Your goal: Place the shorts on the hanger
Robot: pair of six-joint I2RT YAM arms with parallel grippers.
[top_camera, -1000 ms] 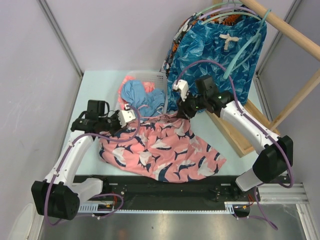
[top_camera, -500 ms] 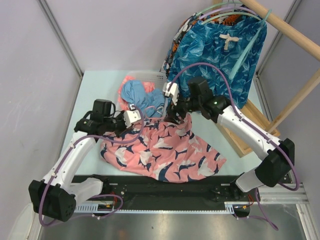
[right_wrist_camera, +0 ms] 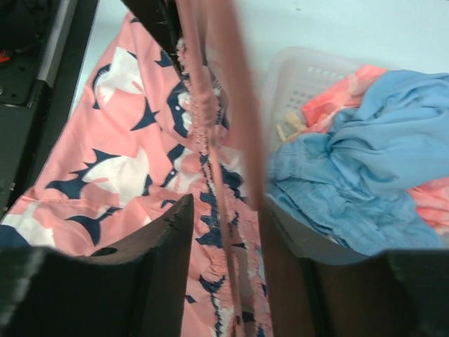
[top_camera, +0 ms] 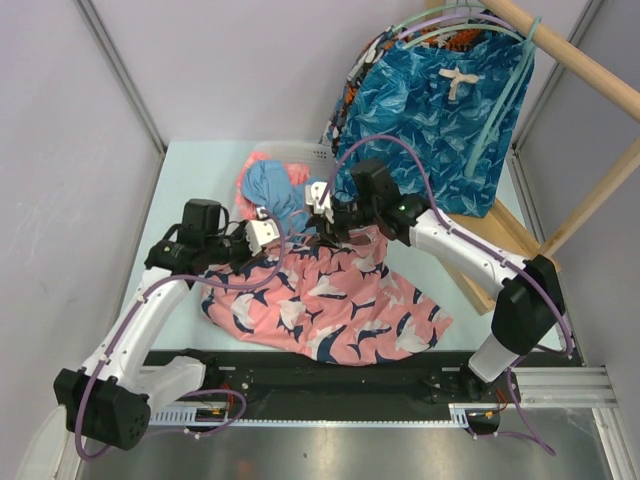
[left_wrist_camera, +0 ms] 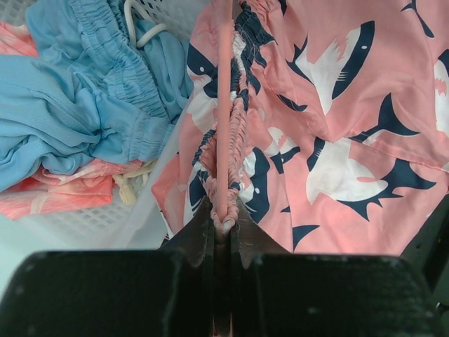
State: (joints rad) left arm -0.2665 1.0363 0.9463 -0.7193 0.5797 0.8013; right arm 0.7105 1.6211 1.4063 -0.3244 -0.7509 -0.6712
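left gripper clamped on the end of the hanger bar, waistband bunched along it. right gripper jaws apart, straddling the bar. shorts spread on the table at 6 o'clock of the basket.

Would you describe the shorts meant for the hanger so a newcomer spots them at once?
At the near side of the pale table lie coral-pink fabric shorts. Their navy and white shark print sets them apart from the plain light-blue garment in the white basket behind and the blue leaf-print shorts hanging beyond.
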